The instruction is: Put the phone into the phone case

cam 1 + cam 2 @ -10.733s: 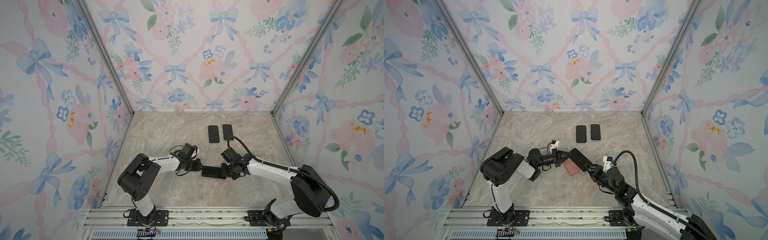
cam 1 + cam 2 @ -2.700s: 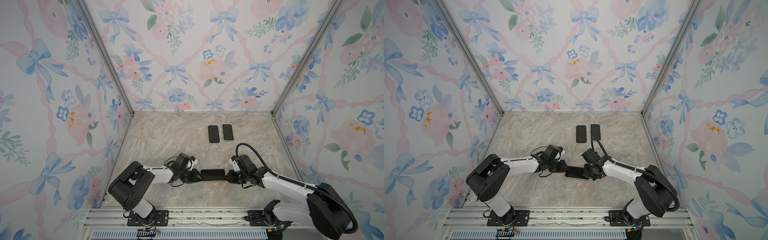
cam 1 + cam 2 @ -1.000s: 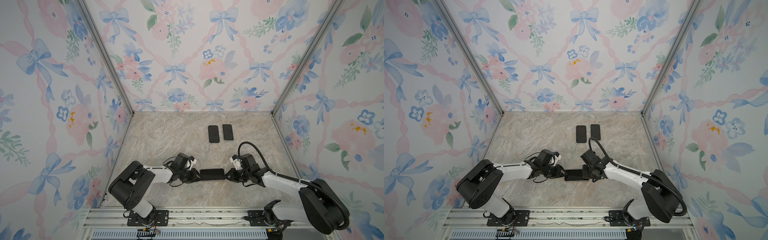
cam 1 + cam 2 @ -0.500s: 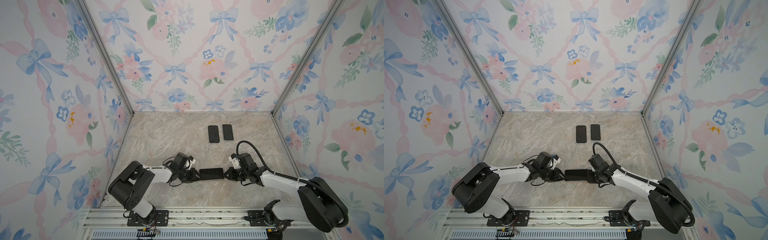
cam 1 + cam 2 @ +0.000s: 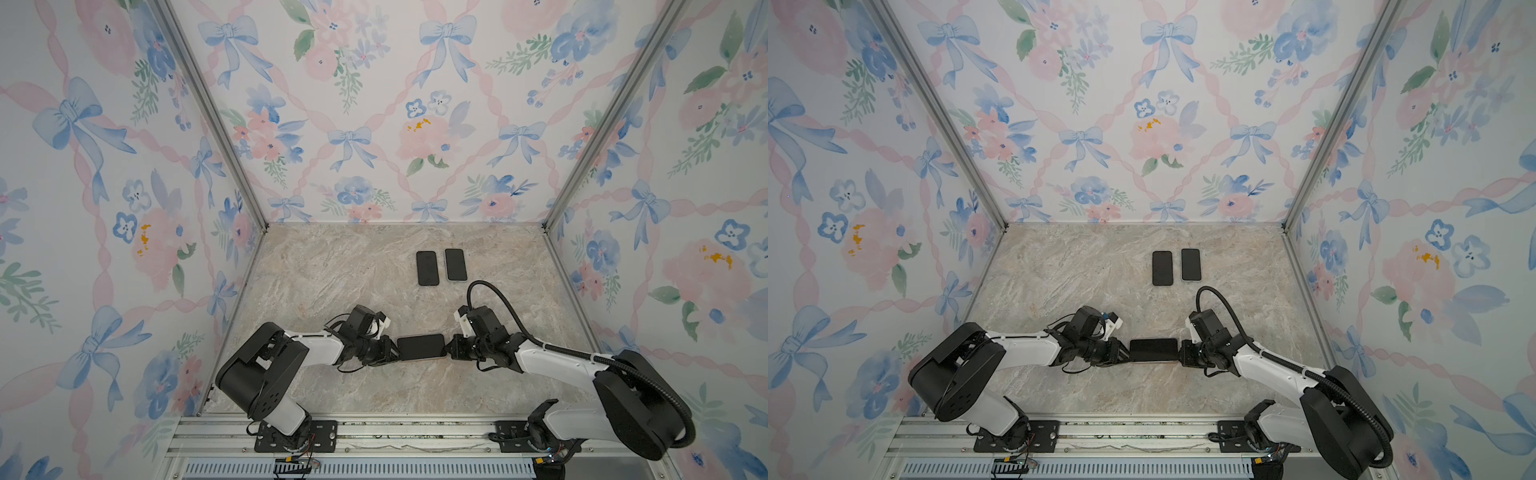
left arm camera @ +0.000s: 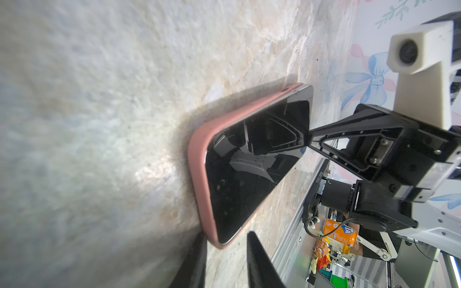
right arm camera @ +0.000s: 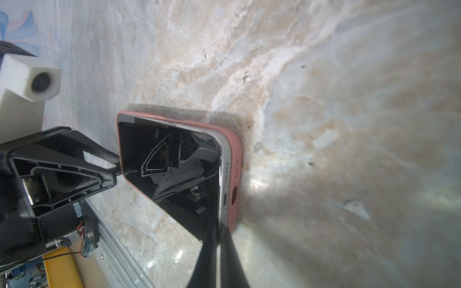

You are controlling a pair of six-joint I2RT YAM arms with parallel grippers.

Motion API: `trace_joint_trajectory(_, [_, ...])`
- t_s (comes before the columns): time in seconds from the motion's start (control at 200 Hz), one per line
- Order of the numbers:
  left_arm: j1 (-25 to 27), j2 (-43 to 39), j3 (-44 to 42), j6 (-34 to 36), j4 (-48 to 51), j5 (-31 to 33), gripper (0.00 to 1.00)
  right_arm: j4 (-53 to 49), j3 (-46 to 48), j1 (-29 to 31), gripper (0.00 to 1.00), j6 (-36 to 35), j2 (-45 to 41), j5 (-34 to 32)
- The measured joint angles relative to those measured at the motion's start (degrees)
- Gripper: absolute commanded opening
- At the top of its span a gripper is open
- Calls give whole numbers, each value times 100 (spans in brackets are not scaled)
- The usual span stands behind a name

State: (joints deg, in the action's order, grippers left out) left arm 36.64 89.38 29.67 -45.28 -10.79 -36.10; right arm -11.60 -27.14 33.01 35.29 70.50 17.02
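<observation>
Phone (image 6: 249,187) partly seated in pink case (image 6: 197,174), right gripper (image 7: 218,232) tight on one corner, left gripper (image 6: 225,239) narrowly ajar; orange "ITA" packet (image 6: 340,234) off-table.

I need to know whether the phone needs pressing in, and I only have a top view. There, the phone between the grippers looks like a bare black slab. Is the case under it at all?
Observer: Yes. Both wrist views show the phone lying inside a pink phone case, whose rim runs along the phone's sides.
Operator: Is it seated all the way round?
Observer: Not at the end by the right gripper. In the right wrist view, the phone's silver edge stands above the case rim there.
</observation>
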Motion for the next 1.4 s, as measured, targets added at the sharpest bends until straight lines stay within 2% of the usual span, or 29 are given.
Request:
trace_joint_trajectory(0.285, [-7,31,-33,-26,-105,-42,30,518,273,-420,8,-107,35,730])
trace_joint_trajectory(0.535, [-33,48,-37,-44,-131,-83,29,662,291,-520,8,-105,155,1003])
trace_joint_trajectory(0.83, [-98,44,-52,-48,-114,-109,29,1008,271,-463,10,-55,476,1029])
trace_joint_trajectory(1.06, [-173,35,-52,-109,-59,-133,29,1040,98,-223,5,9,601,643])
trace_joint_trajectory(1.4, [-260,-7,-55,-114,83,-170,28,1338,-116,387,2,92,914,-566])
